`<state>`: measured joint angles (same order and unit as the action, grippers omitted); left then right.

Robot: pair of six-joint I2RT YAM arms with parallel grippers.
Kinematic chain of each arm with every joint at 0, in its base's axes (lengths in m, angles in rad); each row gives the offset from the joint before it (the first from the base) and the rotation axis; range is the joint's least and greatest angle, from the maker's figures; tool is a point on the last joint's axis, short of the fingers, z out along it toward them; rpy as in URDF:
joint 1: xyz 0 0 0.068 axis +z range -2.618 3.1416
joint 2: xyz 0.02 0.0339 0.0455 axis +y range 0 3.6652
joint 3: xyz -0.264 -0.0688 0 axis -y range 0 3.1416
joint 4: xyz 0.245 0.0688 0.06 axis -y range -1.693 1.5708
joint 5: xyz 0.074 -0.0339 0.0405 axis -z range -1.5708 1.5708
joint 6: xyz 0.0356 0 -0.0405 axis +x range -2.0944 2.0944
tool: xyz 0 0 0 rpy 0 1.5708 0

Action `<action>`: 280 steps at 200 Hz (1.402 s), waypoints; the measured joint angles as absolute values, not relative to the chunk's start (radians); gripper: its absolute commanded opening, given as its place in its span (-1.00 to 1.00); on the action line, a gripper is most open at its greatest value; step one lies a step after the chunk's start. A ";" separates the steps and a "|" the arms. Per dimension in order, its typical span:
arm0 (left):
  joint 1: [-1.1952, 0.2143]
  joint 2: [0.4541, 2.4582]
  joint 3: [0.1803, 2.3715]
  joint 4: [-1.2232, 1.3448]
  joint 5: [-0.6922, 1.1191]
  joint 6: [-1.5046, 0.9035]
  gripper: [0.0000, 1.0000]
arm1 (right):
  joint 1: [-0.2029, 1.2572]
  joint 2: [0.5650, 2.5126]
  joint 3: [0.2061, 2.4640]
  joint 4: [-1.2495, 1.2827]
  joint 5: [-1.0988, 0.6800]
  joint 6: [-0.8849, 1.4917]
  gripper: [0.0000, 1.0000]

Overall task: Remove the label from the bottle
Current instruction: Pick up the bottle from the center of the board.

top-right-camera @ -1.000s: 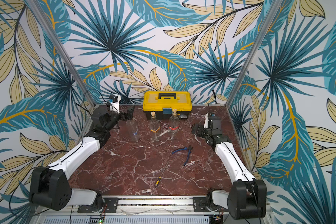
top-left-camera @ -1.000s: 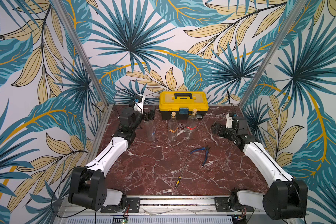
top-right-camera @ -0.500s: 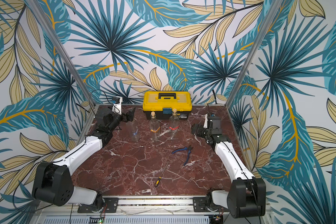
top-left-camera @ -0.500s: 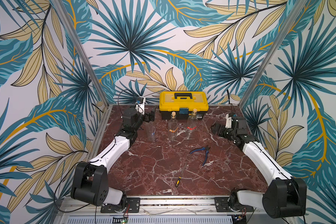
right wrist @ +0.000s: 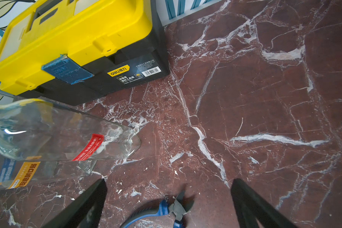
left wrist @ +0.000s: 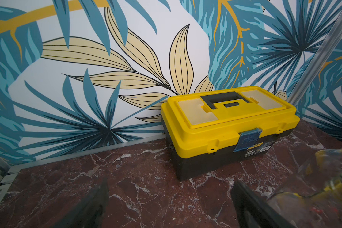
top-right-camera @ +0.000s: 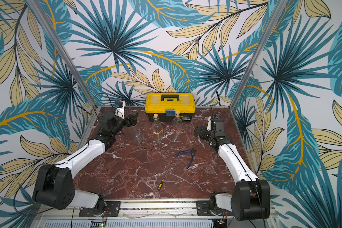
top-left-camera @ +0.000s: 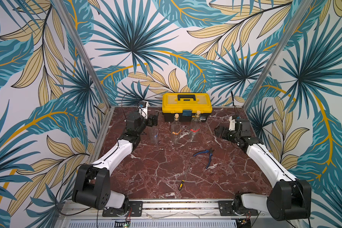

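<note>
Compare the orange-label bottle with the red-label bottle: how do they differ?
The orange-label bottle carries an orange band; the red-label bottle a narrow, slanted red strip. The orange-label bottle stands mid-row; the red-label bottle ends the row, nearest the right gripper. Both are clear, upright, corked, and stand before the toolbox.

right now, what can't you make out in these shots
- Blue-label bottle: top hidden by the left gripper in both top views.
- Bottle in the left wrist view: blurred, cut off by the frame edge; which one, cannot tell.
- Blue-handled cutters: handles cut off at the right wrist view's edge.
- Orange label: print cut off there too.
</note>
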<state>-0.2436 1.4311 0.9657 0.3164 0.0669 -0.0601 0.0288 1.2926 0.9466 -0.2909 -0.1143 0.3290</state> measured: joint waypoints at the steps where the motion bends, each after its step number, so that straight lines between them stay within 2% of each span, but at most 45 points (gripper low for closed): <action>1: -0.244 1.431 0.966 0.316 0.067 -0.060 0.91 | 0.029 1.293 0.947 -0.291 -0.114 0.329 0.99; 226: -0.244 1.442 0.937 0.317 0.071 -0.083 0.29 | 0.036 1.307 0.947 -0.290 -0.121 0.329 0.98; 280: -0.244 1.442 0.937 0.317 0.072 -0.084 0.05 | 0.040 1.309 0.947 -0.290 -0.121 0.330 0.97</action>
